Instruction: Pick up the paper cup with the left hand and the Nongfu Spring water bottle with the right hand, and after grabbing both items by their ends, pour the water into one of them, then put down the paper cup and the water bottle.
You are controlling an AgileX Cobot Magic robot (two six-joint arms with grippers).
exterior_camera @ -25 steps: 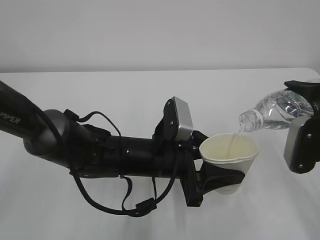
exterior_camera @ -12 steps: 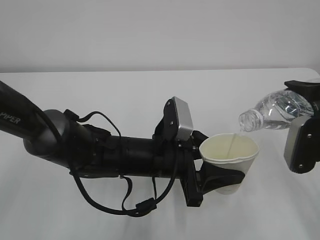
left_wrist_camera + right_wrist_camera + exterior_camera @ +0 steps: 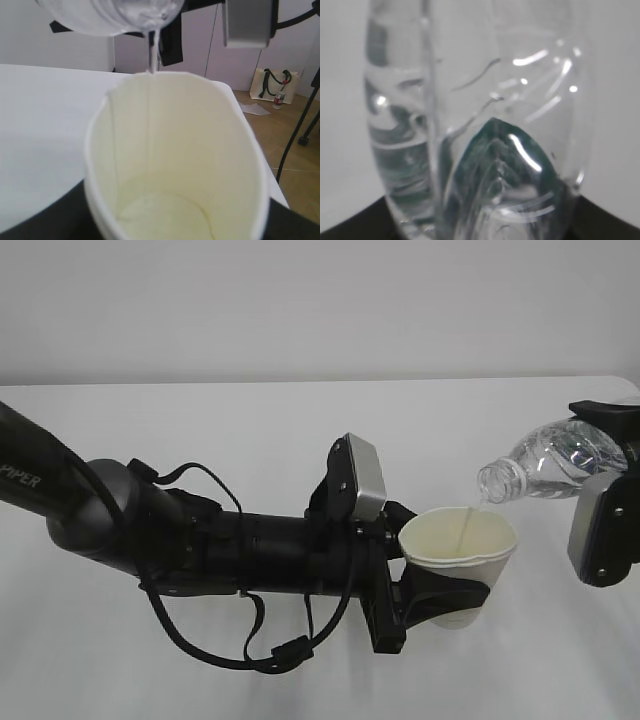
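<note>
My left gripper [image 3: 448, 602] is shut on the lower part of the white paper cup [image 3: 458, 538], holding it upright above the table. In the left wrist view the cup [image 3: 175, 150] fills the frame, with a little water at its bottom. My right gripper [image 3: 608, 455] is shut on the base end of the clear Nongfu Spring water bottle [image 3: 545, 462], which is tilted with its open neck down to the left, over the cup's rim. A thin stream of water [image 3: 463, 525] falls into the cup. The bottle [image 3: 480, 115] fills the right wrist view.
The white table [image 3: 250, 440] lies under both arms, and the long black left arm [image 3: 150, 540] with looped cables stretches across its left half. Past the table's far edge, the left wrist view shows a wooden floor with a cream bag [image 3: 275, 85].
</note>
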